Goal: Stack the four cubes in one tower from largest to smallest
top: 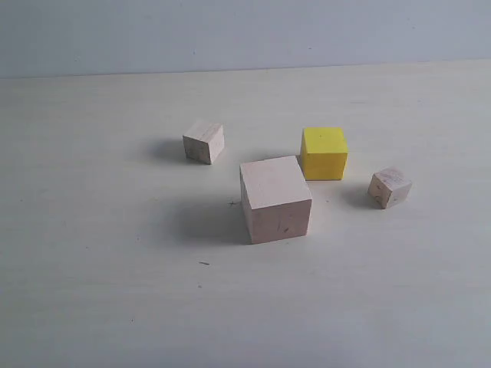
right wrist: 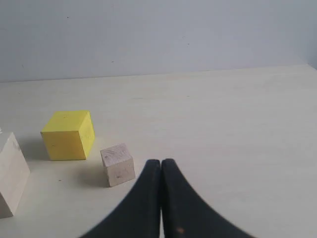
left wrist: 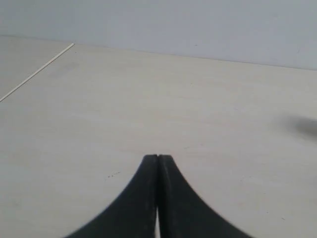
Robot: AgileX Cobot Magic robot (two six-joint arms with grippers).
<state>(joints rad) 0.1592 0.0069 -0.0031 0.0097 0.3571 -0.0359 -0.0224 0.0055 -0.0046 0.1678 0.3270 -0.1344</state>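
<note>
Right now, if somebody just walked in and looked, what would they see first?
The bright yellow cube jumps out, the only colourful thing on the pale table. It sits just behind and to the right of the big wooden cube in the middle. A small wooden cube sits alone at the back left, and a second small cube on the right.

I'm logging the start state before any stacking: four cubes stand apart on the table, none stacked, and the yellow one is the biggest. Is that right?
Not quite. The biggest is the large pale wood cube. The yellow cube is clearly smaller, as the exterior view shows. The rest holds: all four stand apart on the table, none stacked.
</note>
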